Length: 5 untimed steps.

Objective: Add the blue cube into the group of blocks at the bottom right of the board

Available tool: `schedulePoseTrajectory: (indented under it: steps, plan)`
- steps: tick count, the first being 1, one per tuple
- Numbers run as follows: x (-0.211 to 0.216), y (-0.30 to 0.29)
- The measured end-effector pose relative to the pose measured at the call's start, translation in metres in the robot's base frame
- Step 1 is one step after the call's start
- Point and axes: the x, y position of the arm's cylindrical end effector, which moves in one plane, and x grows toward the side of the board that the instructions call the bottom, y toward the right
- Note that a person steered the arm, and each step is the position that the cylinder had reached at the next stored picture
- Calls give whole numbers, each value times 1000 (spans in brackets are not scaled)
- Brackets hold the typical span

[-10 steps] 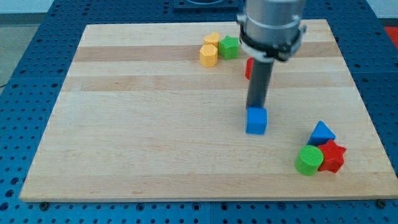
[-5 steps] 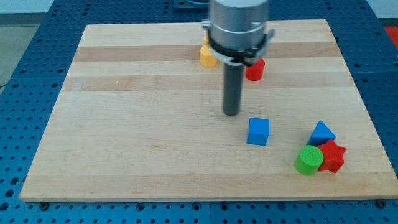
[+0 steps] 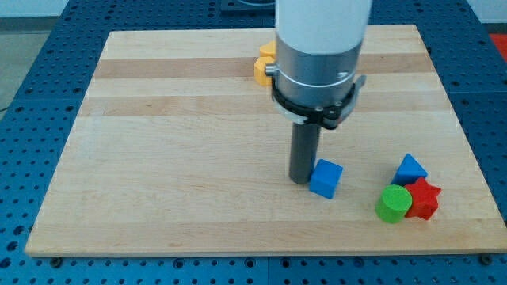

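Observation:
The blue cube [image 3: 325, 178] sits on the wooden board [image 3: 174, 158] at the lower middle right, slightly turned. My tip [image 3: 299, 179] rests right against the cube's left side. The group at the view's bottom right holds a blue triangular block [image 3: 409, 169], a green cylinder [image 3: 393, 203] and a red star-shaped block [image 3: 424, 199], all touching. The blue cube lies apart from them, to their left.
A yellow block [image 3: 263, 65] shows at the view's top middle, partly hidden behind the arm's grey body [image 3: 318, 55]. Other blocks near it are hidden by the arm. The board lies on a blue perforated table.
My tip moved across from behind-left of the blue cube to its left side. The cube shifted slightly down and turned a little. The arm now hides the red and green blocks at the top.

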Motion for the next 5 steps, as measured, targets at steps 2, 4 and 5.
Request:
schedulePoseTrajectory:
  steps: [2, 4, 5]
  plan:
    - [0, -7]
    - [22, 18]
    - [22, 52]
